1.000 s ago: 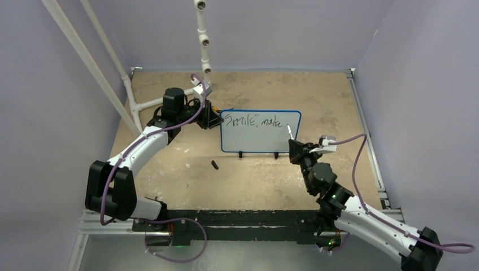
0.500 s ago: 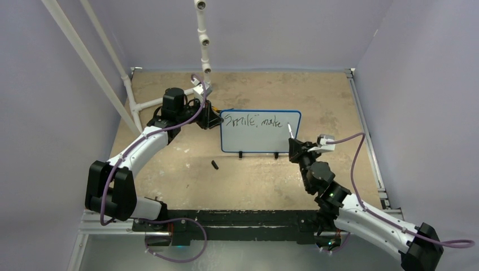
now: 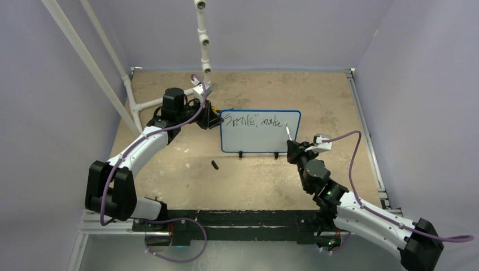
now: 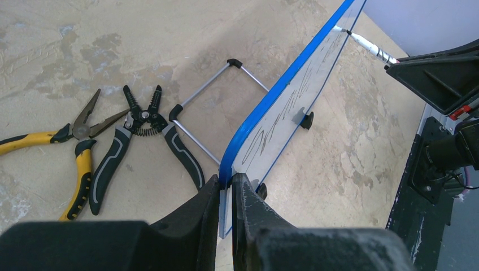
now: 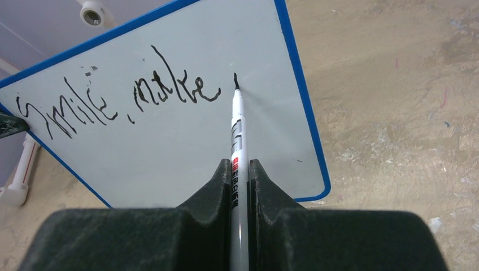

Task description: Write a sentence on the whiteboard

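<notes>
Right wrist: the right gripper (image 5: 240,167) pinches a marker (image 5: 238,132), tip on the whiteboard (image 5: 169,158) just after the sentence (image 5: 107,107) — the left gripper (image 4: 226,191) clamps its edge.

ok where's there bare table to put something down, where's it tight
Free: the patch between the whiteboard and the near rail, bar one small black piece; the far right corner of the table. Crowded: behind its left end, pliers and a wire stripper beside the left end effector clamping it; at its right edge, the right end effector holding the marker.
</notes>
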`<state>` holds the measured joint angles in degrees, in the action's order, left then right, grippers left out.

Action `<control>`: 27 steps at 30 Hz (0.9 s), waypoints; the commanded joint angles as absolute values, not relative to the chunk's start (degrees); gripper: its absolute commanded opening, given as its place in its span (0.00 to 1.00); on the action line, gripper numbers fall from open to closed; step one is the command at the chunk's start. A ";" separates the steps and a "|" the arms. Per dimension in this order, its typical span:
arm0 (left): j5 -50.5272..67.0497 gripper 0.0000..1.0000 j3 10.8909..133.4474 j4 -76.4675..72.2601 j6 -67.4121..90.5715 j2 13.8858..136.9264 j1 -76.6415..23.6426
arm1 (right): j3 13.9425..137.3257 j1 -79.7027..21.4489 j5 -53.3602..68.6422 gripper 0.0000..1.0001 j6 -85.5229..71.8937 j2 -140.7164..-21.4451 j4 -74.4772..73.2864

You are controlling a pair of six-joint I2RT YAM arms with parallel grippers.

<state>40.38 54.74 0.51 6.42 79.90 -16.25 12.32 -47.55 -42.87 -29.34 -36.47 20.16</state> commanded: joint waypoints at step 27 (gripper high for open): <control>40.52 0.00 54.59 -1.67 5.80 77.43 -16.19 | 12.76 -47.29 -43.28 0.00 -24.13 -33.98 27.13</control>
